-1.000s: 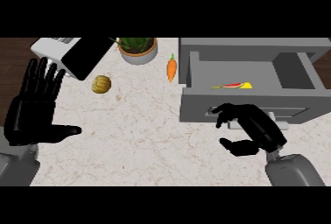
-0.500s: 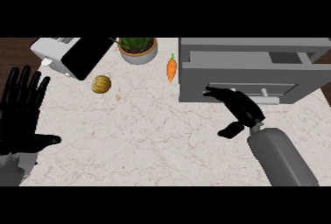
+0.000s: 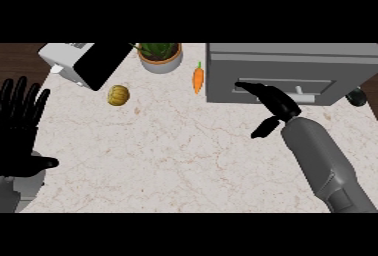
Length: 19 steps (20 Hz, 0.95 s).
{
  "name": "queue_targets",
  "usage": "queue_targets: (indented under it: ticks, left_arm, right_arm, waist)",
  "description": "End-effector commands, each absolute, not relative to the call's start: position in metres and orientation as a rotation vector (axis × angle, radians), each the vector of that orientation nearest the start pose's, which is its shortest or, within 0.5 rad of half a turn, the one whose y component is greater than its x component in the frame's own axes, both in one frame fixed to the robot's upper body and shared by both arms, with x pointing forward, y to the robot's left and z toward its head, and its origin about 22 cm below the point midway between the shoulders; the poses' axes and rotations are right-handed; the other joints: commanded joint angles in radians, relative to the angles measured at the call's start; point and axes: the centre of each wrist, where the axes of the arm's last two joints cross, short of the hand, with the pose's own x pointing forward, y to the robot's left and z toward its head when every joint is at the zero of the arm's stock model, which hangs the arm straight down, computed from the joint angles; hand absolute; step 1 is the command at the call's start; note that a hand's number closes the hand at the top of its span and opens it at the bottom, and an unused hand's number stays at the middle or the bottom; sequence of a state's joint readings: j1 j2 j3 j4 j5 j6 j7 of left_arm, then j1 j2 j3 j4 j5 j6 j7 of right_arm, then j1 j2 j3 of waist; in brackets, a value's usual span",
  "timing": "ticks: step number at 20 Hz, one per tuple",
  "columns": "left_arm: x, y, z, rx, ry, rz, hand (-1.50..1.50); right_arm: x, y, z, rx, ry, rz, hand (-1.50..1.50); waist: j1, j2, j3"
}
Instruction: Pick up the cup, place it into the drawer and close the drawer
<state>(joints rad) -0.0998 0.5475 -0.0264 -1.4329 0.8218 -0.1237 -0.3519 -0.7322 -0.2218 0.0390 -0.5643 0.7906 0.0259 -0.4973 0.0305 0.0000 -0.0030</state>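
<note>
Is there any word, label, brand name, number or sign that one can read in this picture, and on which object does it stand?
None: no text can be read anywhere.
The drawer front, the white appliance with its black panel, the plant pot, the carrot and the counter bear no lettering or signs.

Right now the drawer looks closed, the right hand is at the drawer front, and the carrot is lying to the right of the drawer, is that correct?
Not quite. In the head view the carrot lies to the left of the drawer, between it and the potted plant. The rest holds: the drawer looks closed and the right hand is at its front.
</note>
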Motion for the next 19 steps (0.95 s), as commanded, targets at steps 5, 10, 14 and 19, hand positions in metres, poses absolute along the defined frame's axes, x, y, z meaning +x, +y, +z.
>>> queue_targets:
  ticks: [5,10,14,19]
  left_arm:
    - [0.259,0.344,0.046,-0.320,-1.889,0.173,-1.50]
    - [0.262,0.344,0.036,-0.337,-1.868,0.140,-1.50]
    - [0.272,0.333,0.043,-0.335,-1.875,0.140,-1.50]
    - [0.279,0.324,0.041,-0.309,-1.901,0.145,-1.50]
  right_arm:
    - [0.420,-0.273,0.018,-0.391,-1.495,1.176,-1.50]
    - [0.425,-0.285,0.028,-0.407,-1.507,1.162,-1.50]
    - [0.434,-0.297,0.053,-0.405,-1.488,1.152,-1.50]
    - [0.435,-0.295,0.052,-0.397,-1.487,1.164,-1.50]
  waist:
    - [0.039,0.022,0.006]
    - [0.051,0.034,0.006]
    - [0.048,0.035,0.006]
    - [0.053,0.038,0.007]
